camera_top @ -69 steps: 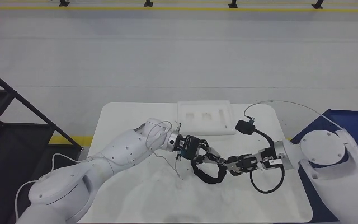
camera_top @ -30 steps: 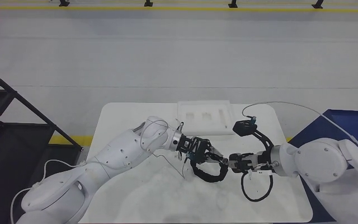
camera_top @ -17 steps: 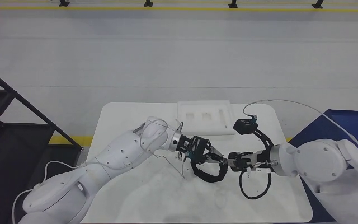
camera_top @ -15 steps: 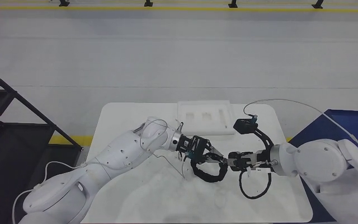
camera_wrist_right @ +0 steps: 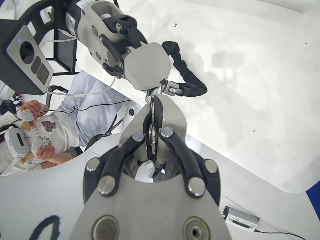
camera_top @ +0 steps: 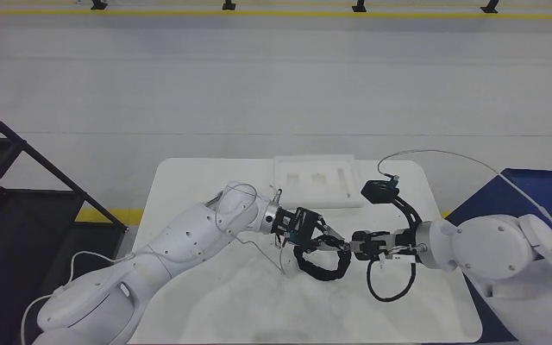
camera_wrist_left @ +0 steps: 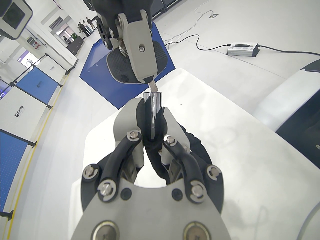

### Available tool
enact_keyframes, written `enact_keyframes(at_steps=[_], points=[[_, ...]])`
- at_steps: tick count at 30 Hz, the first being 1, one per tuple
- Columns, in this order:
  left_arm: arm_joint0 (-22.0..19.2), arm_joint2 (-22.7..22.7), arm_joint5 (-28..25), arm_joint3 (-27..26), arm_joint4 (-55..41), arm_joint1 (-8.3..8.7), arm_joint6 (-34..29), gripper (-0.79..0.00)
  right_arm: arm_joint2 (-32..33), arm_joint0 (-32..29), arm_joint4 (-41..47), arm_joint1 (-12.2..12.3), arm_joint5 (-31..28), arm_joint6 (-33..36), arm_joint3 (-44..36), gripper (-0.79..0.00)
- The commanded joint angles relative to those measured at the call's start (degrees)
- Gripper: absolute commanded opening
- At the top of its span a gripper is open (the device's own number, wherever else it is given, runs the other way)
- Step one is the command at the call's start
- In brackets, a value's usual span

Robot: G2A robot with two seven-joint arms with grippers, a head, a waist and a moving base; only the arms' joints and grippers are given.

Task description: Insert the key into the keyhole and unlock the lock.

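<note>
Right gripper (camera_wrist_right: 155,103) pinched shut on key (camera_wrist_right: 152,128), blade sticking out past the tips. Left gripper (camera_wrist_left: 149,110) clamped on lock (camera_wrist_left: 153,100): chrome barrel, keyhole end poking out twd the key. Black cable (camera_top: 320,272) loops off the barrel and sags to table (camera_top: 431,310).

Top view: both grippers meet nose to nose just right of frame centre, lower half. Left arm comes in from frame left, right arm from frame right.

Key tip sits at the barrel end face, touching or barely started in, can't tell which. Most of the blade is out.

What matters is blade axis vs barrel axis. They're near collinear, but left wrist view shows the blade canted a bit off the barrel line.

My read: needs a small angle trim, then push along barrel axis, then twist. Risk is the tip jamming on the face or the barrel slipping in the grip. Not unlocked yet afaict.
</note>
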Motion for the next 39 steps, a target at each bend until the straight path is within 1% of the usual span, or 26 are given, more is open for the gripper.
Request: enact_keyframes(at_steps=[1, 12, 17, 19, 21, 24, 30, 34, 39], points=[[0.1, -0.2, -0.1, 0.0, -0.1, -0.01, 0.1, -0.785, -0.1, 0.1, 0.0, 0.0, 0.0, -0.2, 0.0, -0.785], [1.1, -1.1, -1.2, 1.1, -1.6, -0.27, 1.2, -0.785, -0.2, 0.1, 0.5, 0.0, 0.8, -1.8, 0.2, -0.785], [1.8, -1.8, -1.0, 2.9, -2.6, -0.33, 1.1, -0.785, 0.3, -0.1, 1.1, -0.1, 1.1, -3.1, 0.2, -0.785], [2.6, -2.2, -0.7, 3.9, -3.9, -0.34, 2.1, -0.785, 0.9, -0.5, 1.6, -0.1, 1.1, -4.5, 0.0, -0.785], [3.0, -2.3, -0.5, 5.2, -3.8, -0.33, 2.9, -0.785, 1.6, -1.2, 2.1, -0.1, 1.1, -6.7, -0.4, -0.785], [3.8, -2.1, -0.1, 6.8, -4.1, -0.49, 5.9, -0.785, 2.8, -3.1, 3.2, -0.2, 1.1, -10.2, -1.2, -0.785], [4.4, -0.6, 3.6, 9.5, -5.2, -1.15, 10.2, -0.785, 4.8, -7.7, 4.1, -0.2, 0.9, -16.2, -3.0, -0.785], [4.1, 0.7, 5.2, 11.6, -5.8, -1.77, 11.8, -0.785, 5.4, -10.3, 2.6, 0.0, 1.4, -17.0, -4.4, -0.785], [3.8, 2.0, 6.7, 13.6, -6.9, -2.7, 13.3, -0.785, 5.3, -11.6, 1.3, 0.1, 1.4, -16.7, -5.2, -0.785]])
